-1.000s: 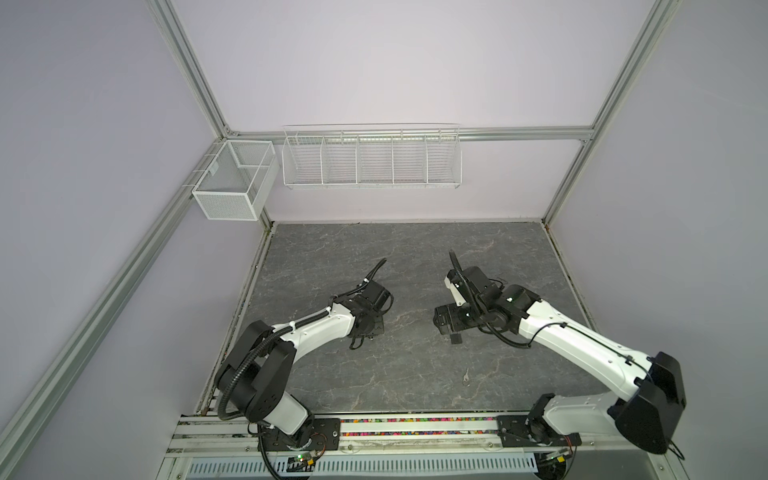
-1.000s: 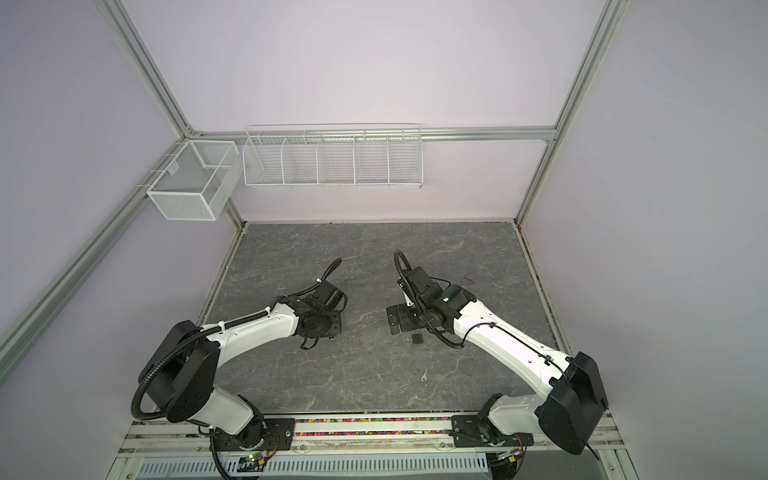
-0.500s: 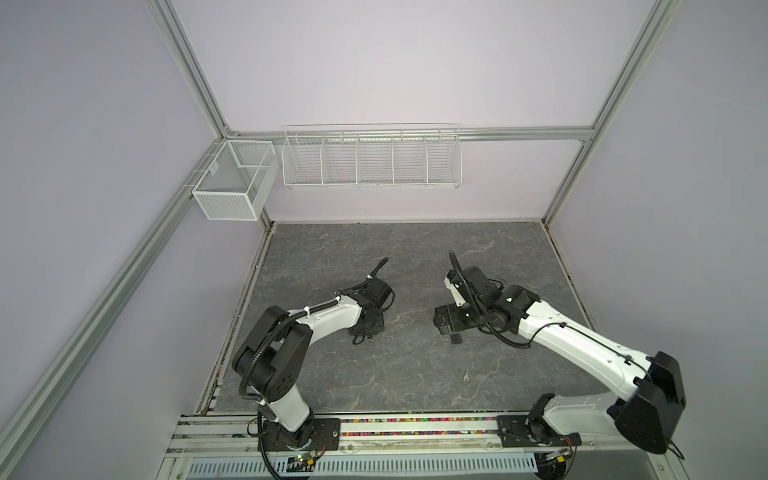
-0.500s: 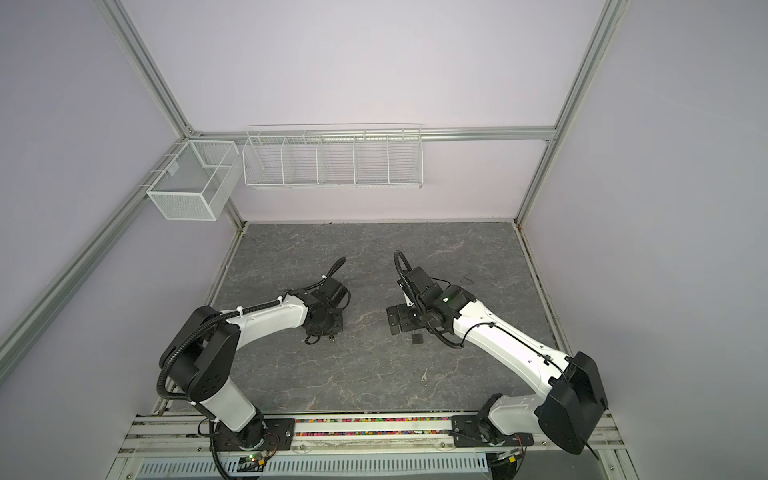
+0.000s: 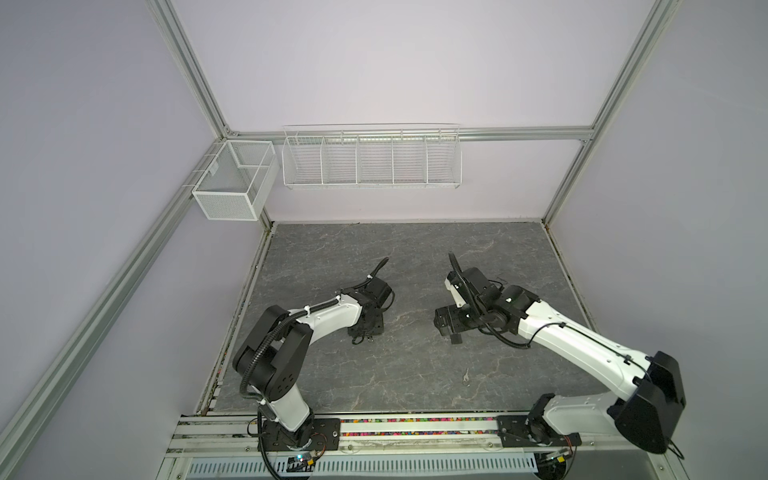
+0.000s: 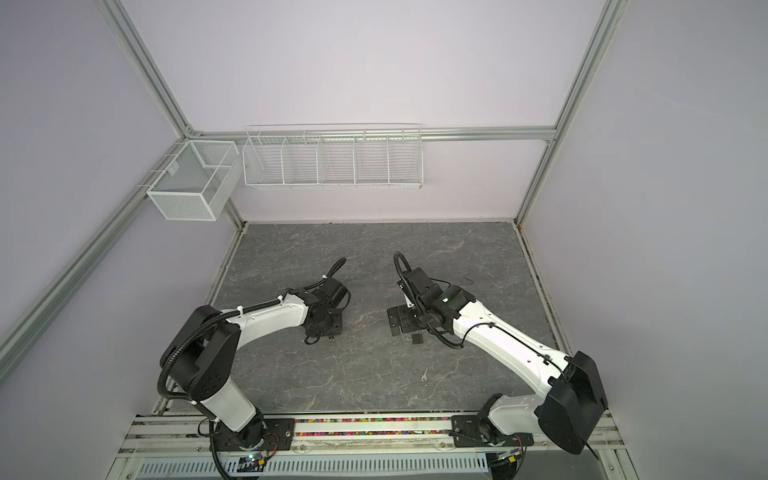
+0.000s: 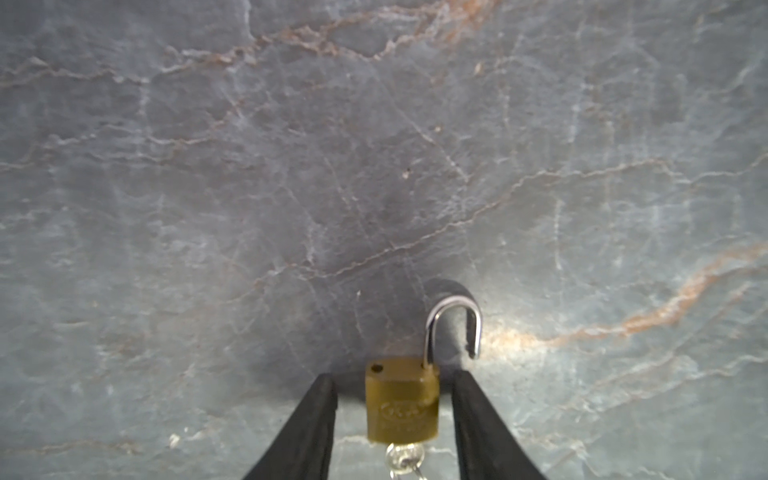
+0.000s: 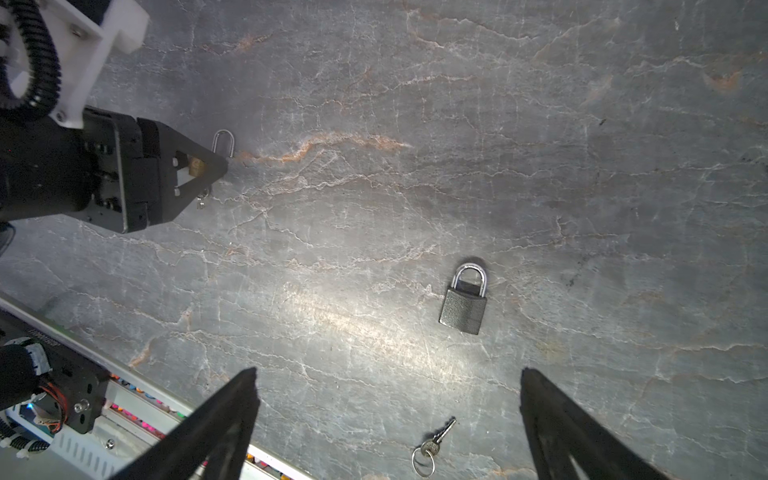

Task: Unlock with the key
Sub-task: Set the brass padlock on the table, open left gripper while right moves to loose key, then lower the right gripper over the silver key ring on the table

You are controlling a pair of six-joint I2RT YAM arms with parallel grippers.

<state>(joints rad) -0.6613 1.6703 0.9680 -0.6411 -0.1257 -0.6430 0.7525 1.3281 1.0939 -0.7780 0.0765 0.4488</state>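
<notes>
Parted since a second ago — my left gripper point(image 7: 391, 374) flanks the brass padlock point(image 7: 402, 405) without touching, shackle point(image 7: 455, 324) sprung. Right gripper point(image 8: 388, 370) gapes empty, nearer the shut grey padlock point(image 8: 462, 309); loose key point(image 8: 436, 440) lies near it — toward the front edge of the tabletop point(image 8: 582, 166).

Brass padlock point(image 7: 402, 405), shackle point(image 7: 429, 340) open (key point(image 7: 401, 457) in its base), flat on the tabletop point(image 7: 374, 166)

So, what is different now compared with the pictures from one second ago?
The left arm raised its elbow and drew it inward; the left claw stayed above the brass padlock. Its jaws now stand clear of that padlock on both sides, so it looks let go, though the earlier views cannot show the grip. Unchanged: the right arm, the open right claw, the dark padlock and the loose key.
</notes>
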